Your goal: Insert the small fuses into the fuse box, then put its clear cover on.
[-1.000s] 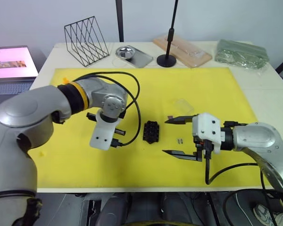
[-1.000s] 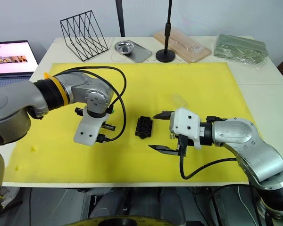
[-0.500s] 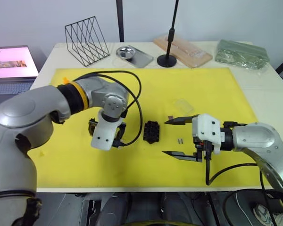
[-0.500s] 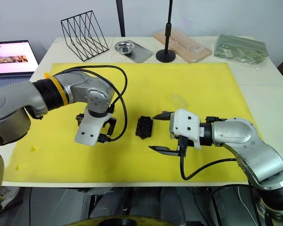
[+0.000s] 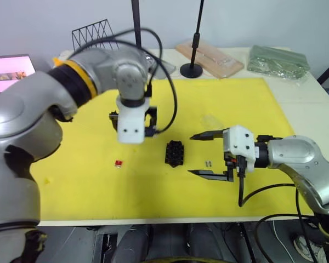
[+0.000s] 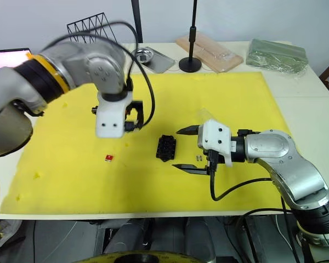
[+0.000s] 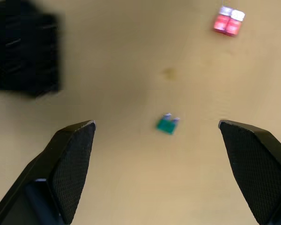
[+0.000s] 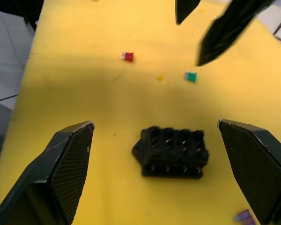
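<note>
Left gripper (image 7: 157, 126) jaws spread, empty, above green fuse (image 7: 167, 124). Right gripper (image 5: 205, 154) jaws spread, empty, just right of fuse box (image 5: 174, 153) mid-mat. Red fuse (image 5: 118, 164) toward mat's left edge. Yellow mat (image 5: 252, 104) covers bench (image 5: 318, 118); wire rack (image 5: 90, 33), metal tray (image 6: 153, 59), laptop (image 5: 11, 67) along far/left edges.

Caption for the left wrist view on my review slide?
Open left gripper poised above a green fuse on the yellow mat, a red fuse and the black fuse box lying farther off.
</note>
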Controlling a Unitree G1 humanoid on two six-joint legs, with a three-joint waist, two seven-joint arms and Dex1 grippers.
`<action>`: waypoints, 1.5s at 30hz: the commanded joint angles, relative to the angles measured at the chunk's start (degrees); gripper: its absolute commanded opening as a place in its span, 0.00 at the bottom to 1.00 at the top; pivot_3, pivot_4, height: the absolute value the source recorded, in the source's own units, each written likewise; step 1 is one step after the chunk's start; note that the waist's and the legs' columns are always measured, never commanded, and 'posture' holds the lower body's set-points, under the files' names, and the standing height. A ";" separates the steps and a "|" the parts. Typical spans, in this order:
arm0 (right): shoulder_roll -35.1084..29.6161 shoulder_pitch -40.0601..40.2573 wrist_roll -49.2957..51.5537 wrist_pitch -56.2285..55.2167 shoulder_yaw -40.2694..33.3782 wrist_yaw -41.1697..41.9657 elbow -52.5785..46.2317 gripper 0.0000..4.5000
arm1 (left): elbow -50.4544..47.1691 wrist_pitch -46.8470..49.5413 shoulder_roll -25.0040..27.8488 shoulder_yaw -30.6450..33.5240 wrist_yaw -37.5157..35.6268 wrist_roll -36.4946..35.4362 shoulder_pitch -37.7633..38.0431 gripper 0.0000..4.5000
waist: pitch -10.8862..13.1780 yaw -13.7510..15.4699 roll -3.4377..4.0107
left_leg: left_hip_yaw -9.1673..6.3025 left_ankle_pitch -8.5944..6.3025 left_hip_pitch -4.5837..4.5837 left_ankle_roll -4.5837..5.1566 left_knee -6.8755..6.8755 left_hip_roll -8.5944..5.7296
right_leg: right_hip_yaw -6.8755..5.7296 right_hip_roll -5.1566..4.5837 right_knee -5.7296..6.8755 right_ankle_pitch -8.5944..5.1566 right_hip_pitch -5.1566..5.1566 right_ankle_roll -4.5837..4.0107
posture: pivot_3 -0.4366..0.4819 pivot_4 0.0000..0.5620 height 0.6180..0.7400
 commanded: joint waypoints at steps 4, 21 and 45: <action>0.68 -1.52 0.64 -1.14 -2.14 -0.43 0.19 1.00 | -9.29 41.33 10.54 16.29 -0.20 -25.05 6.40 0.99 | 0.00 -1.20 0.08 | -0.04 -0.01 0.03 0.01 0.00 0.00 | 0.01 0.01 0.13 -0.02 -0.05 0.02 | 0.48 0.27 1.00; 3.23 -6.59 1.80 -0.34 0.46 0.34 1.57 1.00 | -22.70 127.08 33.37 72.93 20.54 -55.74 59.83 0.99 | -0.06 -2.53 0.28 | 0.09 -0.13 0.19 -0.18 0.01 0.02 | 0.04 -0.01 0.74 -0.24 -0.37 -0.12 | 0.48 0.27 1.00; 3.53 -8.18 1.96 0.66 2.30 4.21 1.43 1.00 | -28.06 133.81 17.13 98.05 37.36 -54.95 88.34 0.99 | -0.12 -0.89 0.43 | 0.20 -0.24 0.24 -0.44 -0.02 0.17 | 0.04 -0.01 0.70 -0.13 -0.38 -0.32 | 0.48 0.27 1.00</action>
